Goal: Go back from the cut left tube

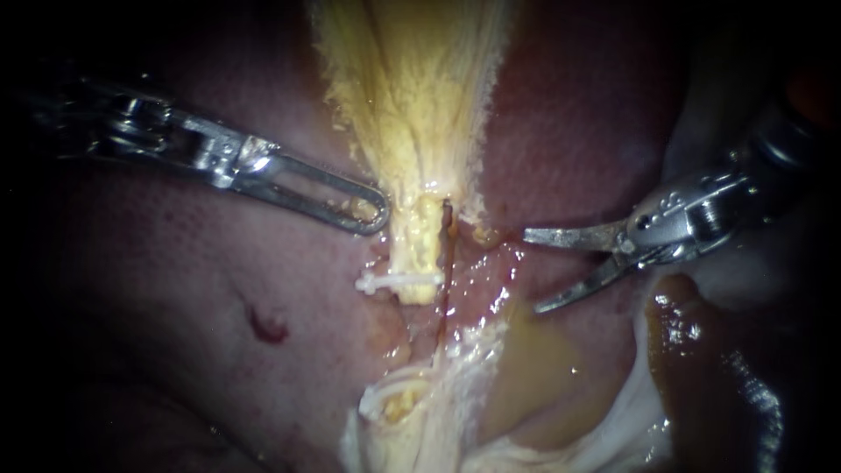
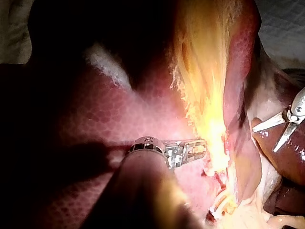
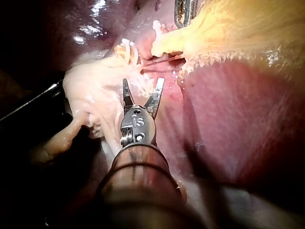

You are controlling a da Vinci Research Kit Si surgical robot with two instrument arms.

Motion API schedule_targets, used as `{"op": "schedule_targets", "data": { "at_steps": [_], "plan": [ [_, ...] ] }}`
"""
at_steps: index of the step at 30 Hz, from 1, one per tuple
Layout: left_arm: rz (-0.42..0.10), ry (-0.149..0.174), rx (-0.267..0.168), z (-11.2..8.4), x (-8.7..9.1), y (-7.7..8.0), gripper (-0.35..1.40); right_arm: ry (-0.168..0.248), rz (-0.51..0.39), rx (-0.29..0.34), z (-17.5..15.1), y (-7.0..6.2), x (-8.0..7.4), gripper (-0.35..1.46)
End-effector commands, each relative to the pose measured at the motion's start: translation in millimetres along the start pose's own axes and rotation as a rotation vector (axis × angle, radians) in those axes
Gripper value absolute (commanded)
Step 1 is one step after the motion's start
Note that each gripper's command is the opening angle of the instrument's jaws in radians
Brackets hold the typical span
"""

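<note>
The cut left tube shows as a yellow stump (image 1: 419,250) with a white clip (image 1: 399,281) across its end. Its other stump (image 1: 392,405), also clipped, lies lower down in pale tissue. A thin dark red tube (image 1: 447,263) runs just right of the cut and is whole. My right instrument (image 1: 531,271) has two blades, open, standing off to the right of the tubes and touching nothing (image 3: 143,81). My left instrument (image 1: 372,210) has windowed jaws lying together on a bit of yellow tissue at the upper stump's left edge (image 2: 193,150).
Reddish liver (image 1: 175,289) surrounds the site, with a small red spot (image 1: 267,326). Yellow fatty tissue (image 1: 412,88) fans upward from the stump. A yellow-brown fluid pool (image 1: 534,368) and a glossy dark brown mass (image 1: 692,350) lie under the right instrument.
</note>
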Motion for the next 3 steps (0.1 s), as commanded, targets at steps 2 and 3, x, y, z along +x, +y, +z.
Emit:
{"op": "schedule_targets", "data": {
  "at_steps": [2, 3],
  "plan": [
    [0.0, 0.0, 0.0, 0.0, 0.0, 0.0, -0.35, 0.0, 0.0, 0.0, 0.0, 0.0, 0.0, 1.45],
    [0.0, 0.0, 0.001, 0.0, 0.0, 0.0, -0.35, 0.0, 0.0, 0.0, 0.0, 0.0, 0.0, 1.45]
  ]
}}
